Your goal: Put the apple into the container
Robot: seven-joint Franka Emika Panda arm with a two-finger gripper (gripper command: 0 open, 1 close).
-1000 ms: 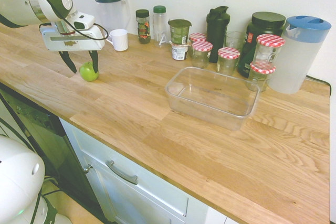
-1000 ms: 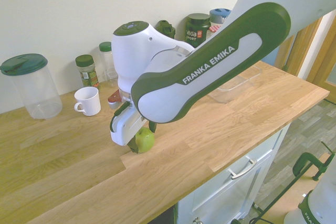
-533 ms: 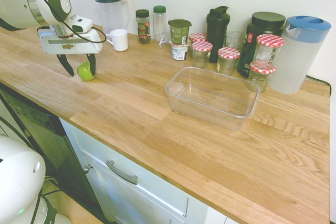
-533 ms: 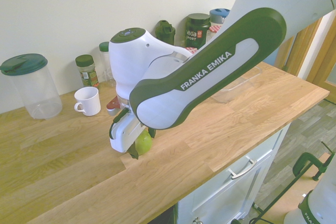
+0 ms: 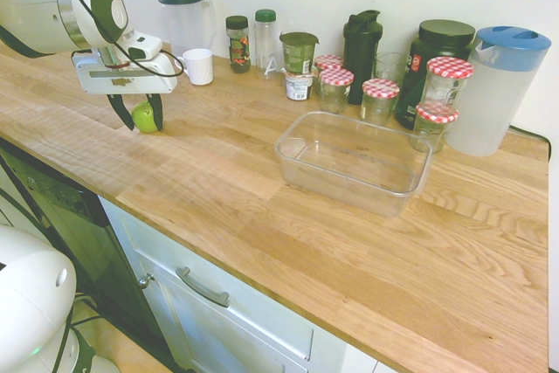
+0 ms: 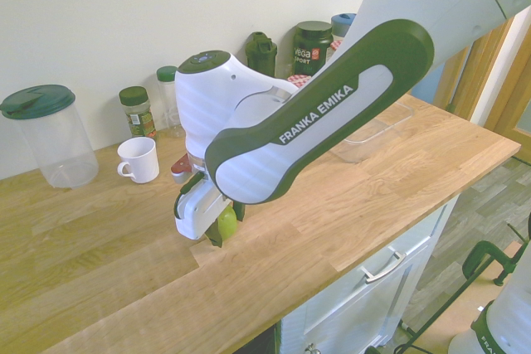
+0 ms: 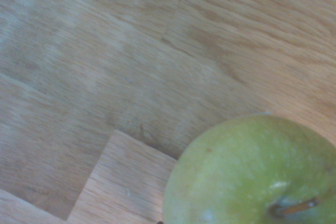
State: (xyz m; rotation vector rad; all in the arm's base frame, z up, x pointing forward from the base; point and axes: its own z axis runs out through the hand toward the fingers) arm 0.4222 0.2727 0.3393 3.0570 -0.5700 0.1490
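You have the first part of the job in hand: the tool [image 5: 146, 127] is closed on the apple [image 5: 146, 118], a finger against either side of it. The apple is down at the worktop [image 5: 229, 168], near the white mug [image 5: 199, 67] and well apart from the clear container [image 5: 341, 188]; you can't tell whether any weight has come off the wood. In the wrist view its stem points up towards the camera, so it looks to be sitting upright. What you have left is most of the carrying: lift it, take it across the worktop, lower it inside the tub, let go and back away. The container stands open, with no lid in your way, so you should be able to come in from above. Your next move is probably a straight, gentle lift, watching that the round, smooth skin doesn't slip between the fingers. Carry it high enough to pass over the rim, as a low approach could knock the apple loose or shove the tub.
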